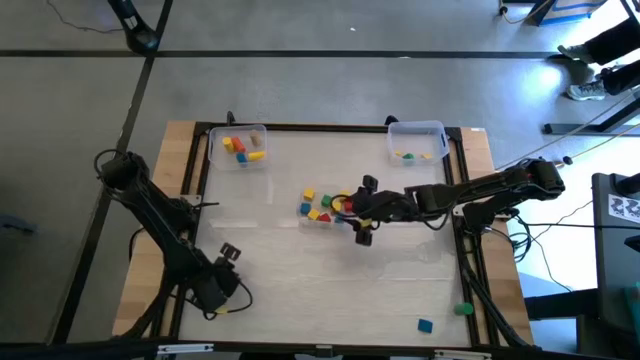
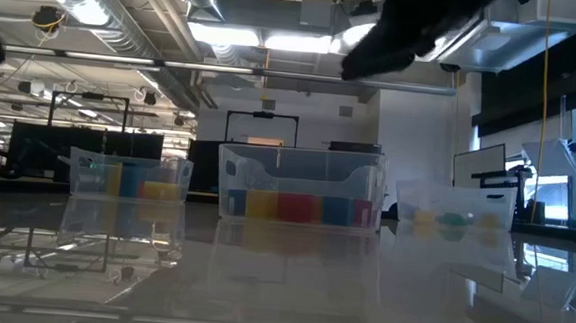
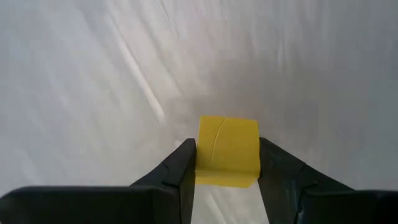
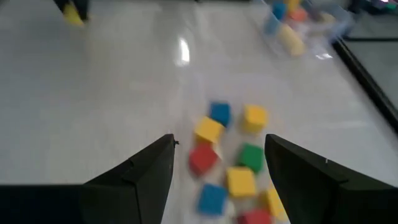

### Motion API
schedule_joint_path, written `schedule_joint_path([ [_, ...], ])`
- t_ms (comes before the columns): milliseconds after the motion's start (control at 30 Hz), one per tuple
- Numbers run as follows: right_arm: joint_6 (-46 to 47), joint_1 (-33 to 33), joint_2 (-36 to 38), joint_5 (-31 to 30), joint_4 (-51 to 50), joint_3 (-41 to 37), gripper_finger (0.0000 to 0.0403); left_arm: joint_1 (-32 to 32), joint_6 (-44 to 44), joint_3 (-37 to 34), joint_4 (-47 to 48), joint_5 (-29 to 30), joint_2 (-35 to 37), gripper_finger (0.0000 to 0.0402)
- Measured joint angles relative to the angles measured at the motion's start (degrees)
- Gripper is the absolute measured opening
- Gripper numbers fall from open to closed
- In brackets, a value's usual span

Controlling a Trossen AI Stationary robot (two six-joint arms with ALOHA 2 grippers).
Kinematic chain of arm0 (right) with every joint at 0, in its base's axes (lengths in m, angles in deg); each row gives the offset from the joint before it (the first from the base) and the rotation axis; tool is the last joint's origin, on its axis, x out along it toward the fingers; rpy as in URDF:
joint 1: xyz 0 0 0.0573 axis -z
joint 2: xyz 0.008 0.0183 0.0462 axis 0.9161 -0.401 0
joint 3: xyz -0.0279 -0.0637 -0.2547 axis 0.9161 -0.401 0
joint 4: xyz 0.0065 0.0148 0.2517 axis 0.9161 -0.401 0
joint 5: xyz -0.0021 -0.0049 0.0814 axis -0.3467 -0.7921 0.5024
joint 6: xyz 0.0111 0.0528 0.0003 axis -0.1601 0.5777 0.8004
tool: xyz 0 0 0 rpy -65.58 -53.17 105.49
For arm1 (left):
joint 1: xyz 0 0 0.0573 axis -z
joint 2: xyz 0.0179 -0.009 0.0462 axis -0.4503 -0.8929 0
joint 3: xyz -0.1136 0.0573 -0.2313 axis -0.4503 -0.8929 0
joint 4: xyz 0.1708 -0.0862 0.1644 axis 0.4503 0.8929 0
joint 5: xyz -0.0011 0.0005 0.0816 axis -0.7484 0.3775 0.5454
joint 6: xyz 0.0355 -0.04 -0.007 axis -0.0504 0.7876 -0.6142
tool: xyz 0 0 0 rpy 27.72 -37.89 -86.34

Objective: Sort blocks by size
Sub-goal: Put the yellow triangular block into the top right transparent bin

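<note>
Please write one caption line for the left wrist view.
Left gripper closes its fingers on a yellow block over the white table.

— Where does everything sit?

— The blocks (image 1: 322, 205) lie clustered in a clear bin mid-table, directly under my right gripper (image 1: 362, 210), which hangs between its fingers' spread. Behind them, at the far edge, stand two bins: the left bin (image 1: 238, 146) and the right bin (image 1: 417, 141), each with blocks inside.

— And your other side?

— My left gripper (image 3: 225, 177) sits at the near left corner, a block (image 3: 227, 151) between its fingers. Two stray blocks (image 1: 444, 317) lie near right, one on the mat and one at its right edge.
</note>
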Motion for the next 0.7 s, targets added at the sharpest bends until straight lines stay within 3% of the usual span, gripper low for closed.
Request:
schedule_joint_path([
  [267, -3.2, -0.8, -1.5, 8.5, 11.9, 0.1, 0.0248, -2.6, -2.2, 5.3, -1.2, 17.4, 5.4, 0.0119],
  [500, -10.0, -4.2, -5.1, 7.1, 18.5, 0.0, 0.0248, -11.9, 4.0, 5.3, -6.0, 12.4, 13.0, 0.0119],
  [700, -24.7, -7.4, -10.4, 4.7, 27.2, 0.0, 0.0248, -19.1, 2.9, 5.3, -10.3, 8.2, 13.9, 0.0119],
])
